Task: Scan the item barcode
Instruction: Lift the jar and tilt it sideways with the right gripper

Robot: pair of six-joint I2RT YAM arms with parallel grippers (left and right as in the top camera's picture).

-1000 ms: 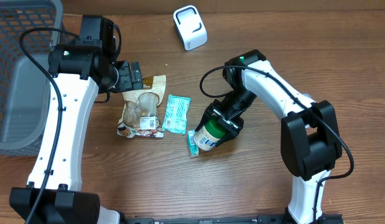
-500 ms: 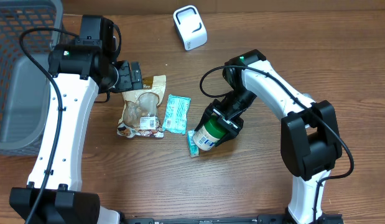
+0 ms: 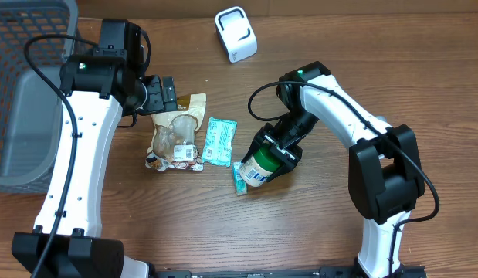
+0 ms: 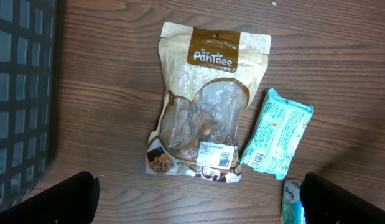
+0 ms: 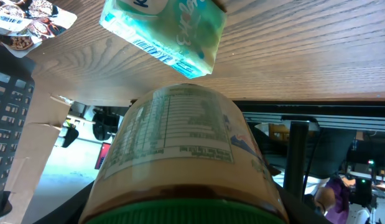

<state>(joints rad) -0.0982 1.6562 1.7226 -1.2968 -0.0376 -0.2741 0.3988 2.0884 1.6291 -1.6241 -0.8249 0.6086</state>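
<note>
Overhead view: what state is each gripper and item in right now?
left gripper: open, holding nothing, above the snack pouch's top edge.
right gripper: shut on the jar.
jar: gripped, tilted, green lid on.
snack pouch: lying flat, free.
tissue pack: lying flat, free.
scanner: standing at the far edge, untouched.

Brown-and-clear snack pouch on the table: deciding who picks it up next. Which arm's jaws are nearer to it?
Left. The left jaws hover open above the brown-and-clear snack pouch; the right jaws, closed round the green-lidded jar, lie beyond the teal packet.
</note>
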